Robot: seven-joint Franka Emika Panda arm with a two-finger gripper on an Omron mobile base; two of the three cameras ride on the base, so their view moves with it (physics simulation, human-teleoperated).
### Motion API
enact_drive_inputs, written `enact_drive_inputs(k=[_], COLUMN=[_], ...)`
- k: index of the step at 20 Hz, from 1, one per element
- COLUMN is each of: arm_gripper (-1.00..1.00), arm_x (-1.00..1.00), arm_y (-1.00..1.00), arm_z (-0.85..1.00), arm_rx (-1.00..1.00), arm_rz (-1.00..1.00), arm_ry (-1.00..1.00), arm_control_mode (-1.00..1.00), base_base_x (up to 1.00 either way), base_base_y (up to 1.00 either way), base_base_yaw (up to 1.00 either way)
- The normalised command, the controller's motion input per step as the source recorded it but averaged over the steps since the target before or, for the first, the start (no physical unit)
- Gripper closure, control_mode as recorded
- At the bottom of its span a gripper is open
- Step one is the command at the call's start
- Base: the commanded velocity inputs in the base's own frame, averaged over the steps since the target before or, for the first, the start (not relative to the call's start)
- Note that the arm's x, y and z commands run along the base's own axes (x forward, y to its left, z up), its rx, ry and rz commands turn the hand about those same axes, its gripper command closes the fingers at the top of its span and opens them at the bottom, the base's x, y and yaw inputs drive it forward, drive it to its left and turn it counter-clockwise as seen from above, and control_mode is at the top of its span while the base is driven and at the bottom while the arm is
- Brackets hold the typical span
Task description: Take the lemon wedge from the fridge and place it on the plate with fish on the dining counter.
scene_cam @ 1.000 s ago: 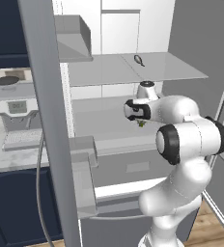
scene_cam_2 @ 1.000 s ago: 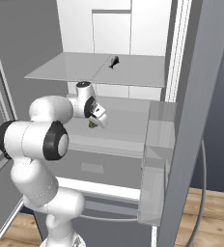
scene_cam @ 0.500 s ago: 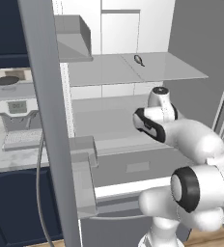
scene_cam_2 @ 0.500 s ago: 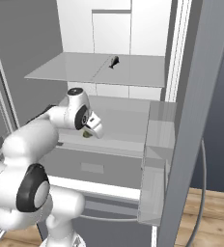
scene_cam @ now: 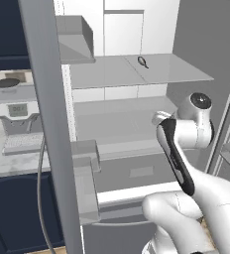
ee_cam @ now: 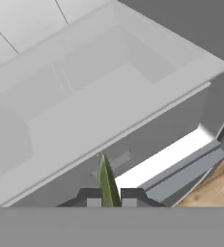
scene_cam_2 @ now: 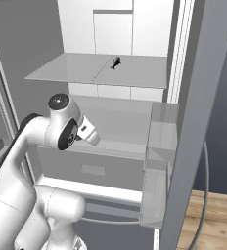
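Observation:
In the hand view my gripper (ee_cam: 109, 198) is shut on the lemon wedge (ee_cam: 106, 182), a thin olive-green sliver that sticks up between the two dark fingertips (ee_cam: 90, 197). The hand looks down at the front of the fridge's (ee_cam: 109, 96) lower shelf and bottom drawer. The fridge (scene_cam: 137, 74) stands open, with a white interior and grey shelves (scene_cam_2: 101, 73). My wrist (scene_cam_2: 88, 134) is held in front of the lower shelf, outside the fridge. The plate and the dining counter are out of view.
A small dark curled object (scene_cam: 143, 61) (scene_cam_2: 115, 62) lies on the upper shelf. The open fridge doors (scene_cam: 47, 124) (scene_cam_2: 198, 122) flank the arm, with door bins (scene_cam: 85, 168) (scene_cam_2: 159, 161). A coffee machine (scene_cam: 15, 111) stands on the marbled worktop at left. Wooden floor (scene_cam_2: 208, 219) lies at right.
The arm has drawn back from the fridge shelf toward the base, and its elbow has swung close to the cameras. The gripper stays shut on the lemon wedge.

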Motion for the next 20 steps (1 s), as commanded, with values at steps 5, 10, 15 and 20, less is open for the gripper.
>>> enact_drive_inputs(k=[5, 10, 15, 20], arm_gripper=[1.0, 1.0, 1.0, 1.0], arm_x=[-0.04, -0.37, 0.0, 0.0], arm_y=[0.12, 0.0, 0.0, 0.0], arm_z=[0.13, -0.01, 0.0, 0.0], arm_rx=[-0.04, -0.01, 0.0, 0.0], arm_rz=[0.0, 0.03, 0.0, 0.0], arm_ry=[-0.02, -0.02, 0.0, 0.0], arm_control_mode=[-1.0, 1.0, 1.0, 1.0], base_base_x=[0.0, -0.6, -1.0, -1.0], base_base_y=[0.0, 0.0, 0.0, 0.0], base_base_yaw=[0.0, 0.1, 0.3, 0.57])
